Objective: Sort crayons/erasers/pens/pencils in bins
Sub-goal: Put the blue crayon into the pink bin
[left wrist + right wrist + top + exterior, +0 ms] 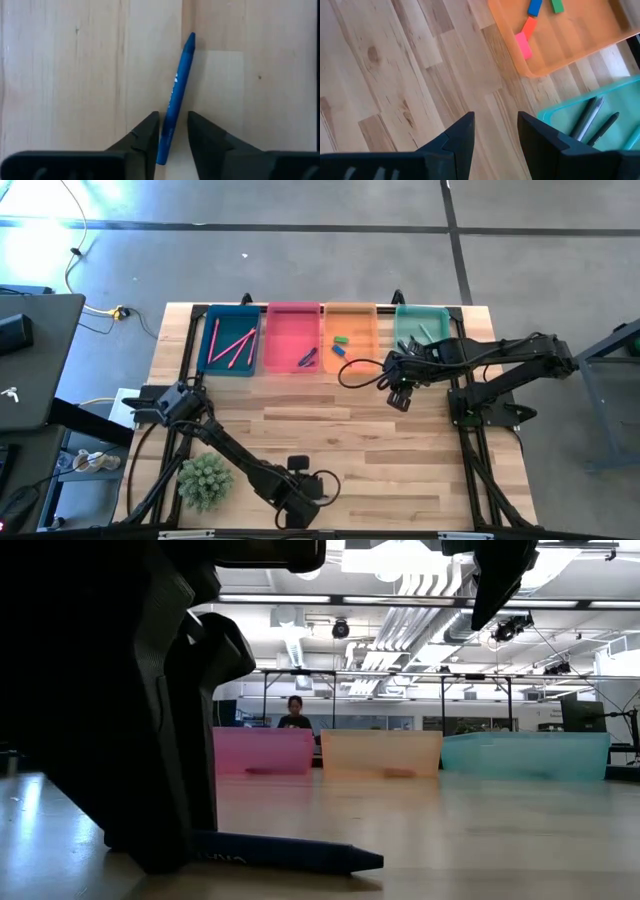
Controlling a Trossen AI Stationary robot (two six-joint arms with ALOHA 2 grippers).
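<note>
Tapered blue crayon (176,95) on pale wood-plank table (75,75)

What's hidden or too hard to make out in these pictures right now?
- Low view: the left arm's dark bulk covers the blunt end of the blue wax crayon and the dark blue translucent plastic bin.
- High view: the sticks in the pink translucent plastic bin are too small to identify.
- Left wrist view: whether the left gripper fingers touch the crayon is unclear.
</note>
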